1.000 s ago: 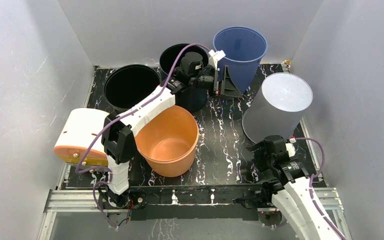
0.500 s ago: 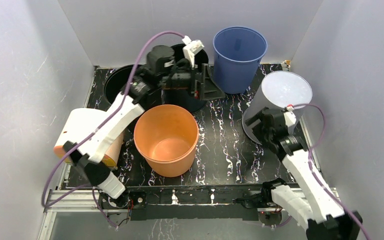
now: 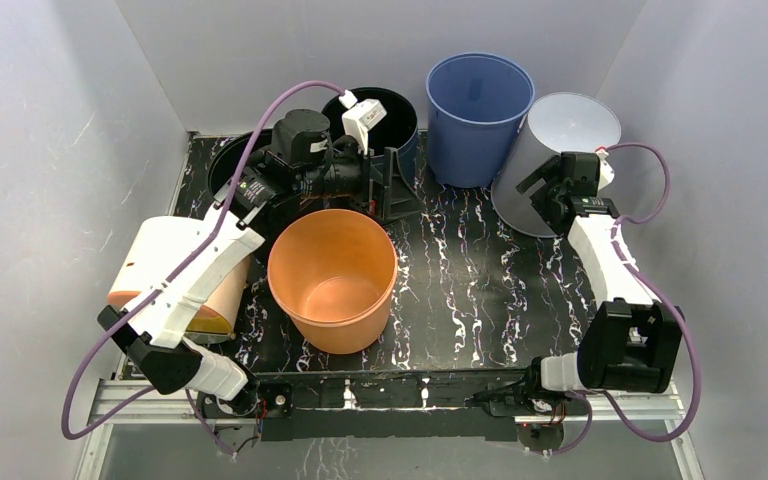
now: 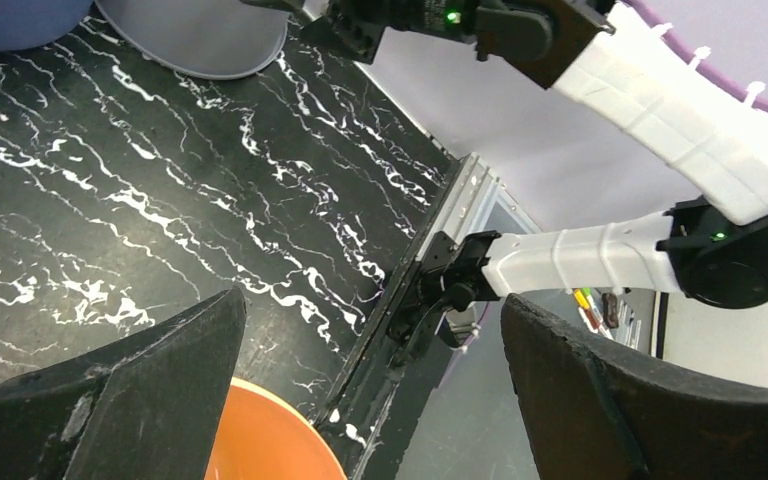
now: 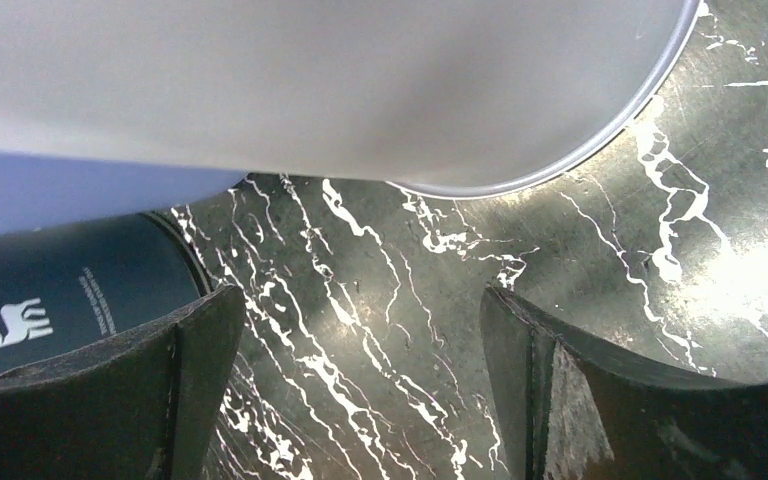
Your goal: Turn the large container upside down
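Note:
An orange tub [image 3: 332,278] stands upright, mouth up, at the front middle of the black marbled table; its rim shows in the left wrist view [image 4: 270,440]. My left gripper [image 3: 405,185] [image 4: 372,305] is open and empty, held above the table just behind that tub. A big grey container [image 3: 560,150] stands upside down at the back right, its pale round end up and its rim on the table [image 5: 560,160]. My right gripper [image 3: 538,198] [image 5: 360,300] is open and empty, right beside the grey container's lower wall.
A blue bucket [image 3: 478,105] stands upright at the back, next to the grey container. Two black tubs [image 3: 385,110] [image 3: 235,165] stand at the back left. A white and orange container [image 3: 165,275] lies on its side at the left edge. Grey walls enclose the table.
My right arm swung from the front right to the back right, and the grey container moved back. My left gripper drew back from the blue bucket to just behind the orange tub.

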